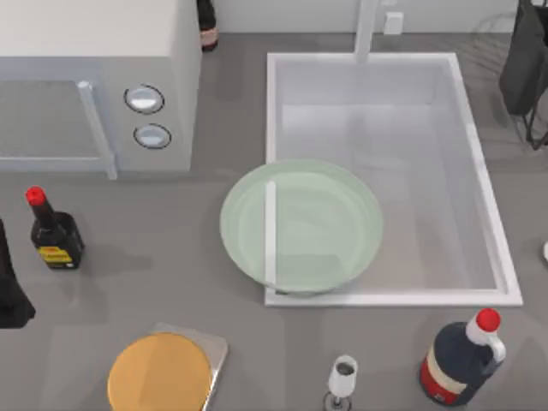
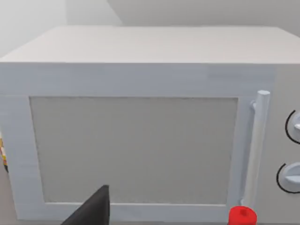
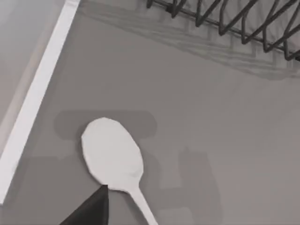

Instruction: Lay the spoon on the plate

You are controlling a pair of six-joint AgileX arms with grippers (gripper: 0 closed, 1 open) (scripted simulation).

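Spoon (image 3: 112, 154): white, oval bowl, thin pale handle running out of the right wrist view; handle end is cut off. It is seen lying flat on the grey surface (image 3: 211, 140), apart from the sink's white rim (image 3: 35, 103), with a black wire rack (image 3: 225, 18) farther off. In the top view a white sliver (image 1: 545, 251) is seen at the right edge, right of the sink (image 1: 488, 214); cannot be confirmed as the spoon.

Plate (image 1: 301, 227): large, round, pale green, translucent, shallow rim, seen resting across the sink's front-left corner.

Labels: soy bottle (image 1: 55, 233) carries a yellow label, dark jug (image 1: 458, 360) a red-and-cream one; no writing can be read.

Right arm (image 1: 524, 60) is out of the top view, past its right edge, left arm (image 1: 10, 287) at the left edge facing the microwave (image 2: 140, 140). Whether either arm's fingers are released or clenched cannot be told.
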